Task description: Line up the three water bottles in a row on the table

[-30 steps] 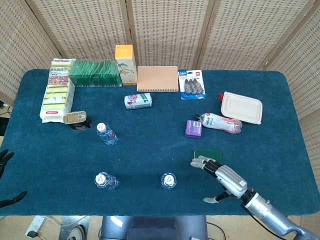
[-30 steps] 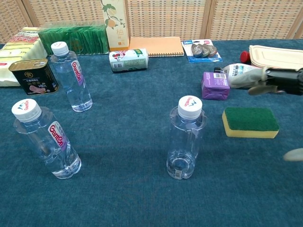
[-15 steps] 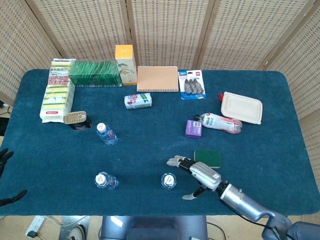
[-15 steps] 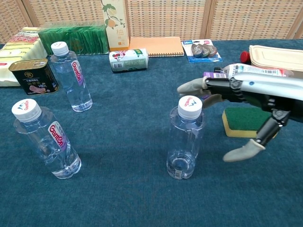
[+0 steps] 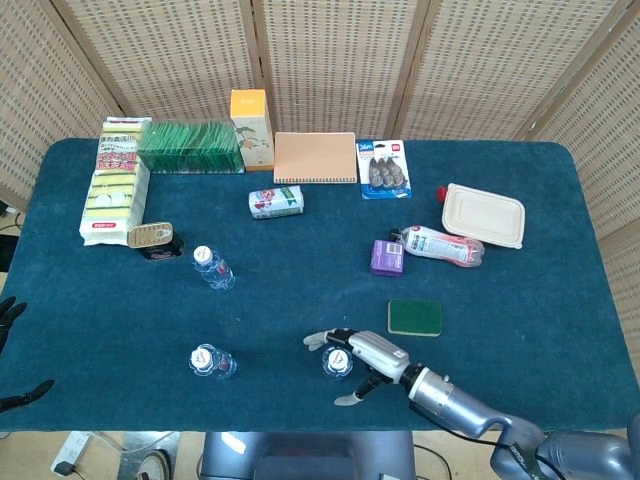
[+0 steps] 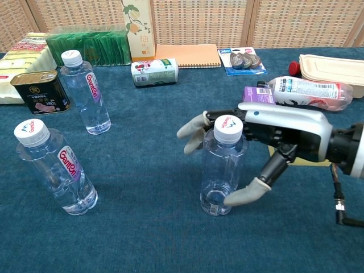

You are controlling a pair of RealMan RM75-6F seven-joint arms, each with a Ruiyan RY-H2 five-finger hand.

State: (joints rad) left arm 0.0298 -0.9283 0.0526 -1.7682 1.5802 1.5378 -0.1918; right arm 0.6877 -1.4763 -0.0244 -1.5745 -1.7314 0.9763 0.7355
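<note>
right hand point(image 6: 267, 133) is wrapping wide-spread fingers around the near-right water bottle point(image 6: 222, 166), thumb tip clear of it, not clamped yet. near-left bottle point(image 6: 52, 168) and far-left bottle point(image 6: 86, 94) are standing upright well apart. left hand point(image 5: 8, 318) is sitting at the table's point(image 5: 300, 290) left edge; can't tell its state.

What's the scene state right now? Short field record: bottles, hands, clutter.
bottles: three upright; near-right bottle, near-left bottle, far-left bottle
right hand: fingers spread around near-right bottle, thumb tip clear of it, grasp not closed
left hand: at left table edge, holds nothing
clutter: green sponge, purple box, tin can
</note>
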